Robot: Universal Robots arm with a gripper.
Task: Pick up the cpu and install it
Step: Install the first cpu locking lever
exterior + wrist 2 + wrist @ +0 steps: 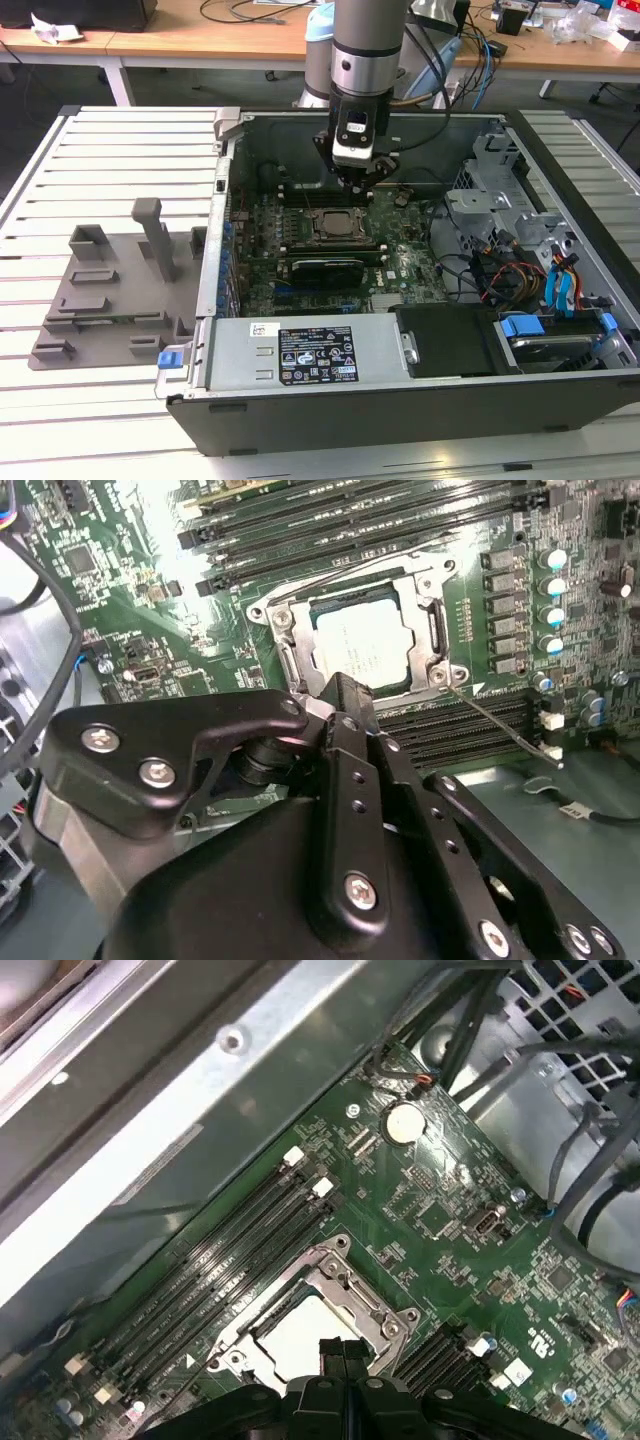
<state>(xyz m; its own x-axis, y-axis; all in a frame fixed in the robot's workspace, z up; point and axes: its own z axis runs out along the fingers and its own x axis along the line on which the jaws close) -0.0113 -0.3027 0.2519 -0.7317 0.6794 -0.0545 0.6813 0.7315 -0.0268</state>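
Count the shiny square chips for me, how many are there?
1. The cpu lies in the socket frame on the green motherboard, inside the open computer case, close by the gripper. Parts of the case are hidden, so more could be out of sight.

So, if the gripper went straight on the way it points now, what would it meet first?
Probably the flat silver-grey square cpu lying in the metal socket frame on the green motherboard. The gripper points down at it in both wrist views; the gap is unclear.
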